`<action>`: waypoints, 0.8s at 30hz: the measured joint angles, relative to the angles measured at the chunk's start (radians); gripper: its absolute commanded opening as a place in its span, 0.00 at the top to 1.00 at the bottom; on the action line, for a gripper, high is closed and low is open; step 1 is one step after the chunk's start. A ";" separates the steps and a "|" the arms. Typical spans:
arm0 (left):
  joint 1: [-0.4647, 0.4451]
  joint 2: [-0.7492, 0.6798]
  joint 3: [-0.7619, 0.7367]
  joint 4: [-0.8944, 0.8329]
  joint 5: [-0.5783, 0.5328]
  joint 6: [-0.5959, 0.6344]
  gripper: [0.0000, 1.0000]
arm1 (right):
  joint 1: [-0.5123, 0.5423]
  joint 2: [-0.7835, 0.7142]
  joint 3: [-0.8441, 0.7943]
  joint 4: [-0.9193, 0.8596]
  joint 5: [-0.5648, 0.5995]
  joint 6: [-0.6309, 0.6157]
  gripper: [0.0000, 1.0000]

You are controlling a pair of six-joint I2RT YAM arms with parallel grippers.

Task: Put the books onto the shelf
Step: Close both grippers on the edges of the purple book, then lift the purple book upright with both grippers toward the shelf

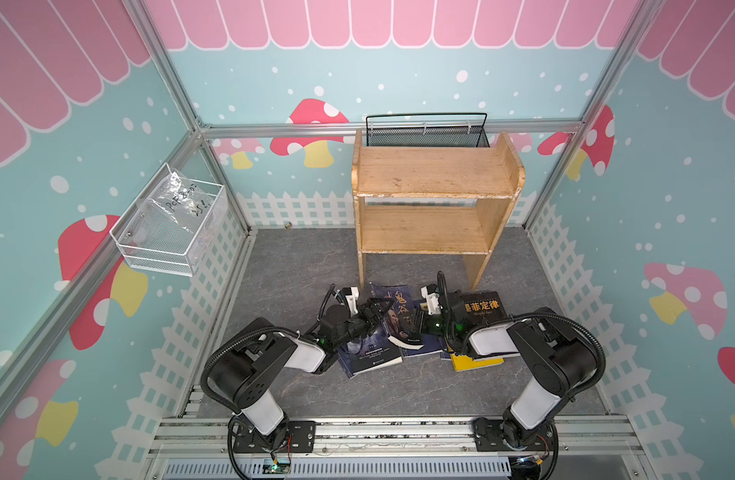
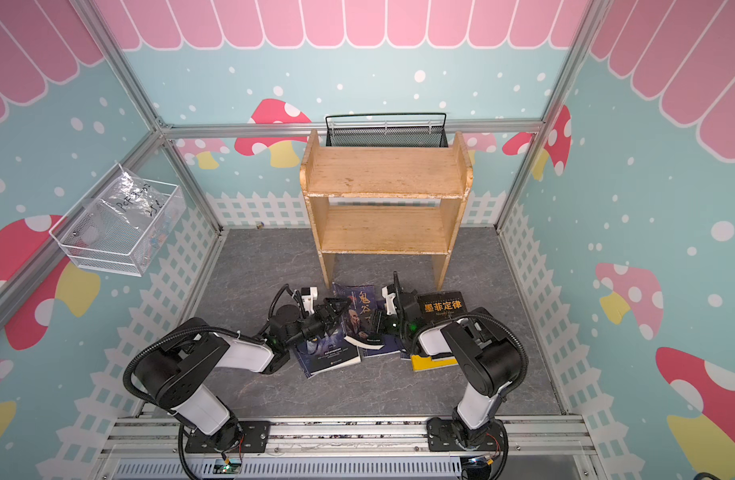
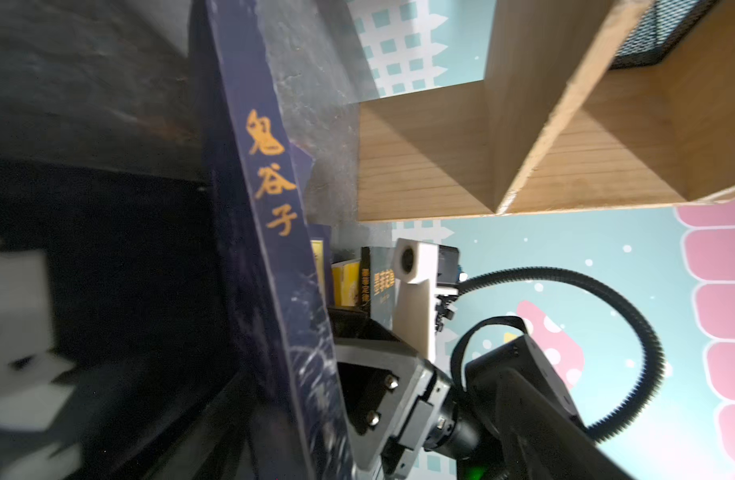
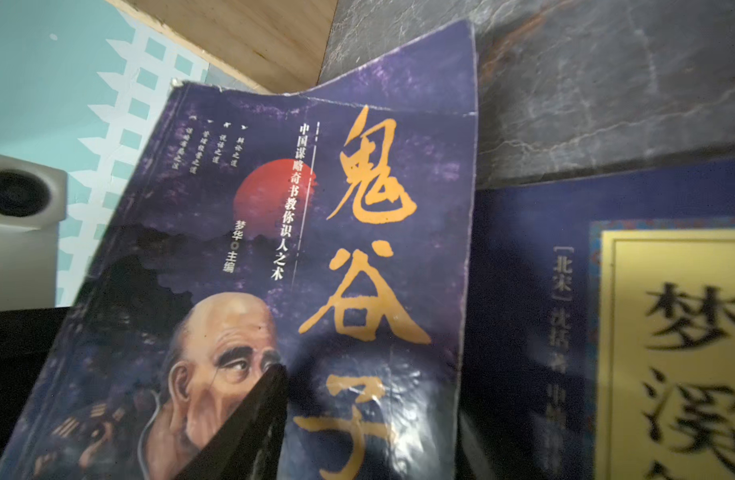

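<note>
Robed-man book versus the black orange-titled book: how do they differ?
Pose: the robed-man book is tipped up off the floor, page edge showing; the black book lies flat. Cover: the robed-man book is purple with a bald man's face; the black book is black with orange characters. Place: the robed-man book sits between the left hand and right hand; the black book lies beside a shelf leg. Both face up, neither shelved.
</note>
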 measured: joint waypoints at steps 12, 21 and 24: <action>0.000 -0.181 0.149 -0.652 -0.105 0.262 0.56 | 0.021 0.020 0.018 0.000 -0.061 0.004 0.42; 0.001 -0.141 0.161 -0.715 -0.106 0.322 0.80 | 0.021 0.034 0.034 0.003 -0.076 0.023 0.42; 0.002 -0.142 0.161 -0.701 -0.106 0.311 0.85 | 0.021 0.034 0.038 0.000 -0.074 0.033 0.41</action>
